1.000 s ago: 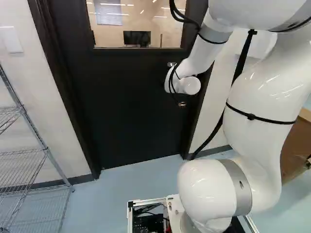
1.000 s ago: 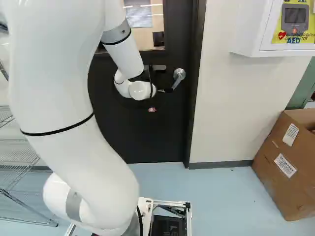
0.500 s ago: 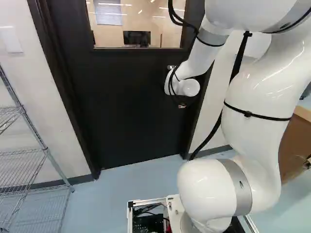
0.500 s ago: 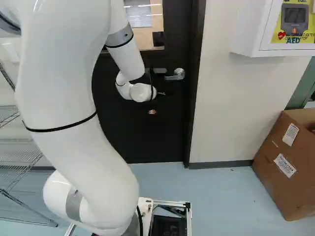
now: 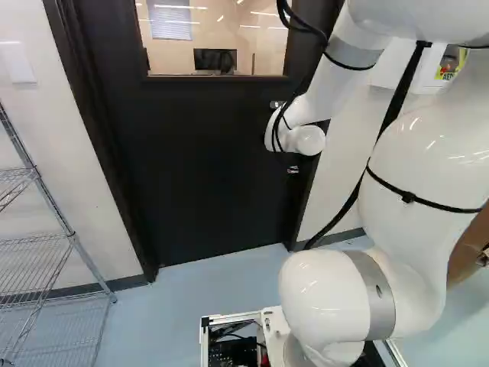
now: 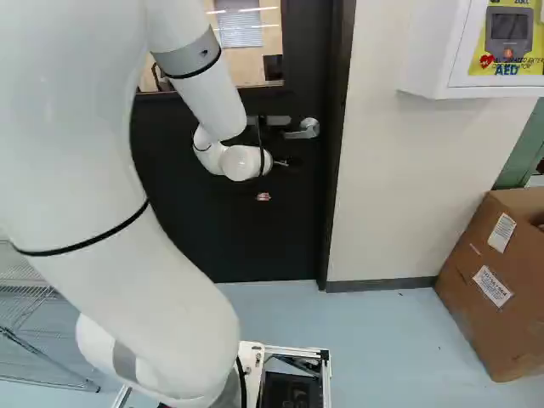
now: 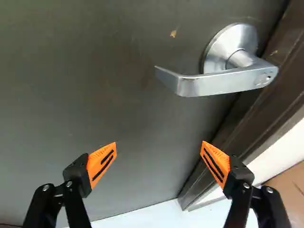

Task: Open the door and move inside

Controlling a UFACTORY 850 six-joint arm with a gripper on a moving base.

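Seemingly, the door handle (image 7: 223,84) sits beyond the claw (image 6: 264,195).

There is one door (image 5: 206,176) with one window (image 5: 263,46) and one lever handle (image 7: 223,83). Counted around it are one monitor (image 5: 215,60), one blind (image 5: 170,19), one wire rack (image 5: 30,248), one wall plate (image 5: 17,63), one wall cabinet (image 6: 438,51), one defibrillator (image 6: 509,34), and one cardboard box (image 6: 476,314) with two white labels (image 6: 491,286). One arm (image 5: 412,183), two fingers (image 7: 77,173) and two orange pads (image 7: 101,164) complete the count.

Wht arm (image 5: 412,160), rounded segs (image 5: 325,294), grey bands (image 6: 189,56), blk cables (image 5: 401,89); orange pads (image 7: 96,159) w/ blk slots (image 7: 107,157).
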